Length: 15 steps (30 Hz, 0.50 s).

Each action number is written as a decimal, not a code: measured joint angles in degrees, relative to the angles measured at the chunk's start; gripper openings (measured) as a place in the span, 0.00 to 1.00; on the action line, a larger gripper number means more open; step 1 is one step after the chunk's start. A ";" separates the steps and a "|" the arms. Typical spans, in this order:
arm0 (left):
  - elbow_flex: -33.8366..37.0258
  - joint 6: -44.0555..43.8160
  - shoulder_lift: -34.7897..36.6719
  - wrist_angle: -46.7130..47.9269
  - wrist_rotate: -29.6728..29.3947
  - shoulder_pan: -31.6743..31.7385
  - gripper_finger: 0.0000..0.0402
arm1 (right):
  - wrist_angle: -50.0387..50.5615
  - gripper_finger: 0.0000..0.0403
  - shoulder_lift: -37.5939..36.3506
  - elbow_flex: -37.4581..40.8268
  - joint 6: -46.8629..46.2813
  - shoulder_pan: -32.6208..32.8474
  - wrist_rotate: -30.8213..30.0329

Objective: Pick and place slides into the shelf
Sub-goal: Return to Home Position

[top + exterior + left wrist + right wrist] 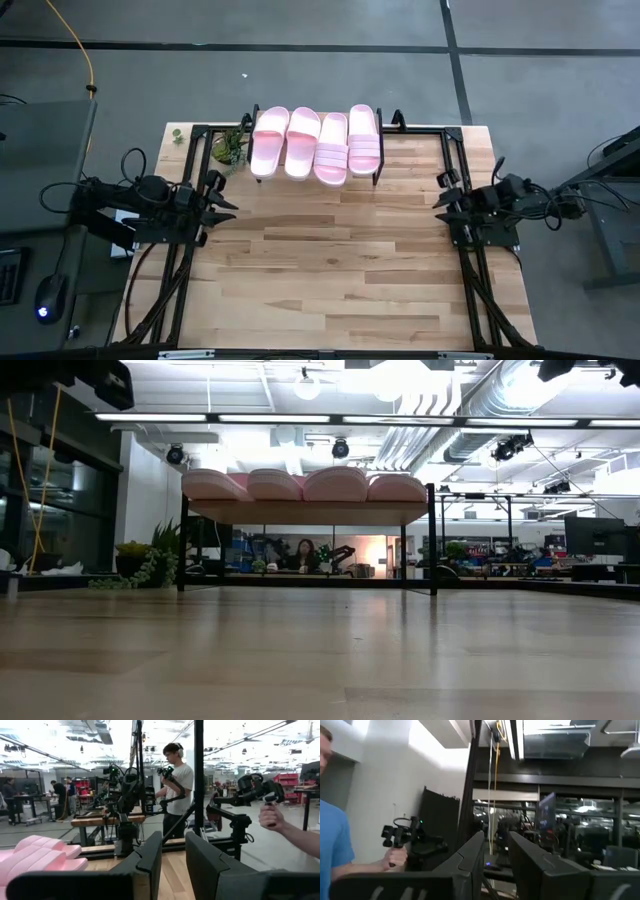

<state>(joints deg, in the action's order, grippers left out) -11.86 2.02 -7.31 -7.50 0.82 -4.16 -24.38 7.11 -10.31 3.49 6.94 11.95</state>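
Note:
Four pale pink slides [315, 145] lie side by side, soles down, on the top board of the shelf [300, 513] at the table's far edge. The left two's toes point to the far side, the right two's to the near side. In the low view the slides [305, 484] show as a row above the board, and the shelf's black legs stand on the table. The left wrist view catches two of the slides [40, 857]. My left gripper [228, 205] hovers nearly closed at the table's left edge, and my right gripper [440, 200] is nearly closed at the right edge. Both are far from the shelf.
A small green plant [230, 148] sits just left of the shelf. Black arm frames run along both sides of the wooden table [330, 280]. People stand beyond the table, one holding a controller [175, 780]; another person's hand grips a handle [395, 840].

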 joint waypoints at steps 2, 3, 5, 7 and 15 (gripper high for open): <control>0.02 0.58 0.00 0.23 0.02 0.00 0.18 | 0.76 0.20 0.00 0.00 -0.02 0.00 -0.38; 0.21 0.59 0.00 0.13 0.00 0.00 0.18 | 0.80 0.20 0.00 0.00 -0.01 0.00 -0.38; 0.93 0.60 0.00 -0.07 0.02 0.02 0.18 | 0.77 0.20 0.00 0.00 0.00 0.00 -0.38; 1.98 0.62 0.00 -0.08 0.02 0.01 0.18 | 1.60 0.20 -0.02 -0.01 0.36 0.00 -0.38; 8.11 0.28 0.13 -0.94 -2.66 0.01 0.18 | 8.73 0.20 0.00 -0.02 -0.46 -0.02 -4.34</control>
<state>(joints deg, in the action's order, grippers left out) -3.75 2.31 -7.18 -8.44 -1.84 -4.16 -15.65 7.11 -10.33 3.03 6.92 7.61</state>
